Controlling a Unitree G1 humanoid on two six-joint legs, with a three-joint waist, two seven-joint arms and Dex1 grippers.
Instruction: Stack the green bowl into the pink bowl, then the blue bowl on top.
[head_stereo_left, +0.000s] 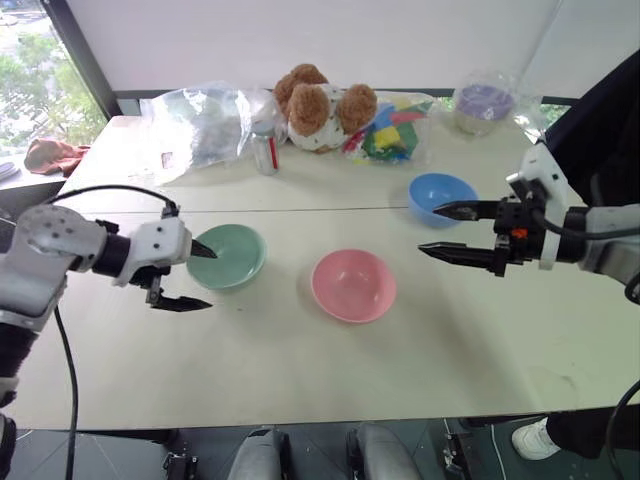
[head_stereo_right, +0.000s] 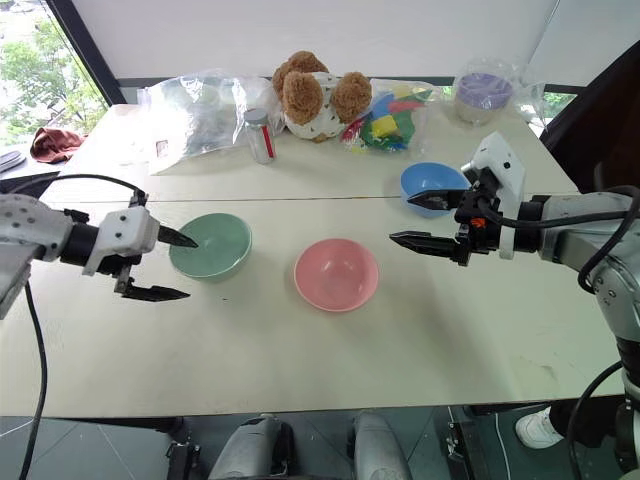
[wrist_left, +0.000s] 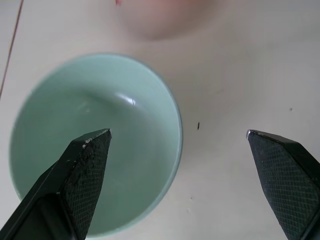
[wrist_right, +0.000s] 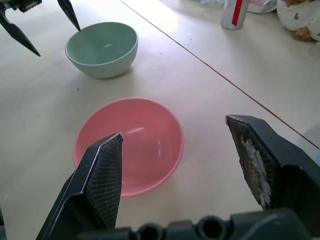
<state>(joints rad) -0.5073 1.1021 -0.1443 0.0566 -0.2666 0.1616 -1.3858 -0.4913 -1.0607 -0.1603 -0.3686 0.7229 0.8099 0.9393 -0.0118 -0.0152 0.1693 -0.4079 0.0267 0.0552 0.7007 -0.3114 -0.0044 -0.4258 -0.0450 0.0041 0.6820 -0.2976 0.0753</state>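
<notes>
The three bowls are sitting separately on the pale surface (head_stereo_left: 300, 400), none stacked. The green bowl (head_stereo_left: 227, 256) is standing upright toward the robot's left, the pink bowl (head_stereo_left: 353, 285) is lying near the middle, well apart from it, and the blue bowl (head_stereo_left: 442, 198) is resting farther back toward the right, just behind the seam running across the surface. The left gripper (head_stereo_left: 192, 276) is hovering at the green bowl's near-left rim with its jaws standing wide apart; one finger is hanging over the bowl's interior and the other is hanging outside it over bare surface, and neither is visibly touching the bowl. The right gripper (head_stereo_left: 448, 232) is hovering just in front of the blue bowl with its jaws also apart and nothing between them, pointing toward the pink bowl. Along the back edge, a brown teddy bear (head_stereo_left: 318, 105), a small silver can (head_stereo_left: 264, 148), a crumpled plastic bag (head_stereo_left: 200, 125) and a bag of coloured blocks (head_stereo_left: 392, 130) are lying clear of the bowls.
</notes>
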